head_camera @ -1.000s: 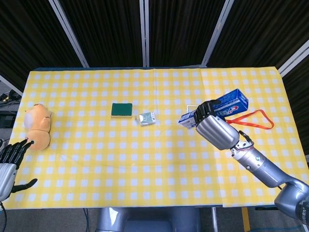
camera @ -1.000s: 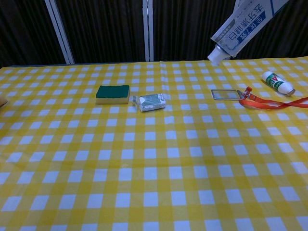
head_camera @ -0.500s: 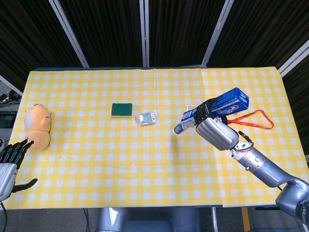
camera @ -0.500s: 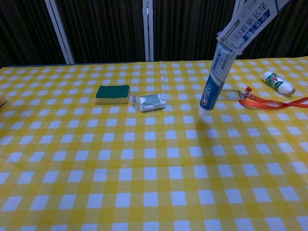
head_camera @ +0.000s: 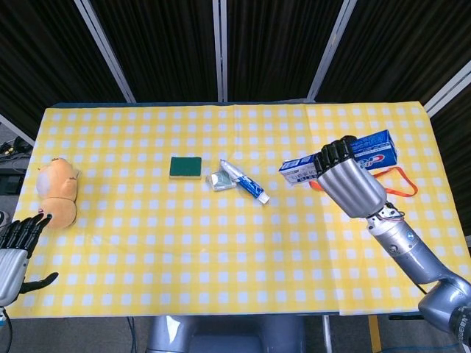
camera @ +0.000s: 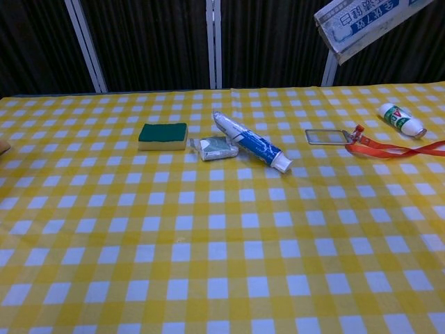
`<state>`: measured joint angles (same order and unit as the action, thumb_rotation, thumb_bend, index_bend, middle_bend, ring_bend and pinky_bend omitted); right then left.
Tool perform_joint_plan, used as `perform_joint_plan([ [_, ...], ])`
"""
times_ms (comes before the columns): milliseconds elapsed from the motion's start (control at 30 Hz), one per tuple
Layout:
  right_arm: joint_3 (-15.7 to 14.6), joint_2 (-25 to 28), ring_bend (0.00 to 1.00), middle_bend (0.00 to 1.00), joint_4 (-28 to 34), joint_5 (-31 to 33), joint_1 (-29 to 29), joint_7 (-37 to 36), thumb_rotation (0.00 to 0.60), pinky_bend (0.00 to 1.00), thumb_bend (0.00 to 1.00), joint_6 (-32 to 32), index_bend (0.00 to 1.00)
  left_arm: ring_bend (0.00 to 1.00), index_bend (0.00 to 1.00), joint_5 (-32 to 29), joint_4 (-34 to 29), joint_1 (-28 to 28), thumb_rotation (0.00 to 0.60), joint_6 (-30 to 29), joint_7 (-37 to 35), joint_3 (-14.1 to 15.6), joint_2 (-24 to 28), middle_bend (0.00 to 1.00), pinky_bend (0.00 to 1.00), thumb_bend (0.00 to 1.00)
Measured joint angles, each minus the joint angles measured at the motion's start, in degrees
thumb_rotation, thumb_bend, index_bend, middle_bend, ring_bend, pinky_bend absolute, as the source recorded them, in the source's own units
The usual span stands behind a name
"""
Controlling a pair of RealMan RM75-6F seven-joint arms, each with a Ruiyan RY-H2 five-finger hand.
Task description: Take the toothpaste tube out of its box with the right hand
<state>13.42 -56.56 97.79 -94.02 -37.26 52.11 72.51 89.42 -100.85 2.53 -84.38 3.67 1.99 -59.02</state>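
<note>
Holding the box (head_camera: 340,156) up off the table (head_camera: 147,235), with the right hand (head_camera: 352,184) wrapped around its middle and the open end pointing toward the sponge (head_camera: 185,167). Seeing only the box end at the top edge in the chest view, and no hand there. Lying free on the table: the toothpaste tube (head_camera: 243,181), just right of the sponge, its flat end resting against the small packet (head_camera: 220,180) and its cap end pointing away from the sponge, toward the near edge. Touching no hand at all. Judging the main step done: tube out, box apparently empty, though the inside is not showing. Remaining, at most, setting the box down and pulling the arm back. Resting by the near left corner, well away from the sponge, the left hand (head_camera: 16,246), fingers spread and holding nothing. Lying beyond the box, far from the sponge, an orange strap (camera: 389,147) and a small white bottle (camera: 401,119).
</note>
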Motion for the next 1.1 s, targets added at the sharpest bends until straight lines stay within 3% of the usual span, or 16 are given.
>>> perform_joint_plan([
  [167,-1.43,-2.92,0.49,0.53,3.42,7.33,1.67,-9.01,0.6,0.46,0.46,-2.92,0.51,0.0,0.0,0.07,-0.06,-0.02,0.6,0.0,0.24,0.06,-0.07,0.0,0.0,0.0],
  [500,-4.22,-14.26,0.43,0.48,1.87,16.93,2.53,-13.42,0.6,0.45,0.44,-8.0,0.46,0.0,0.0,-0.78,0.23,0.0,0.6,0.41,0.42,-0.07,-0.24,0.0,0.0,0.0],
  [600,-4.62,-17.76,0.3,0.35,-0.87,19.97,2.28,-14.04,0.6,0.37,0.36,-9.62,0.31,0.0,0.0,-1.09,0.39,0.06,0.6,0.61,0.44,-0.15,-0.33,0.0,0.0,0.0],
  [733,-4.83,-20.21,0.02,0.1,-2.39,24.8,1.85,-16.25,0.6,0.07,0.16,-13.02,0.07,0.0,0.0,-1.45,0.56,0.13,0.6,0.88,0.6,-0.22,-0.46,0.0,0.0,0.0],
  [933,-4.57,-19.59,0.0,0.07,-0.38,30.87,1.14,-19.28,0.6,0.02,0.13,-17.21,0.05,0.0,0.0,-1.94,0.61,0.15,0.6,1.08,0.49,-0.32,-0.44,0.0,0.0,0.0],
  [1100,-4.8,-15.27,0.0,0.07,3.59,28.59,2.27,-20.68,0.6,0.01,0.13,-15.17,0.06,0.0,0.0,-1.92,0.56,0.01,0.6,0.73,-0.16,-0.37,-0.16,0.0,0.0,0.0],
])
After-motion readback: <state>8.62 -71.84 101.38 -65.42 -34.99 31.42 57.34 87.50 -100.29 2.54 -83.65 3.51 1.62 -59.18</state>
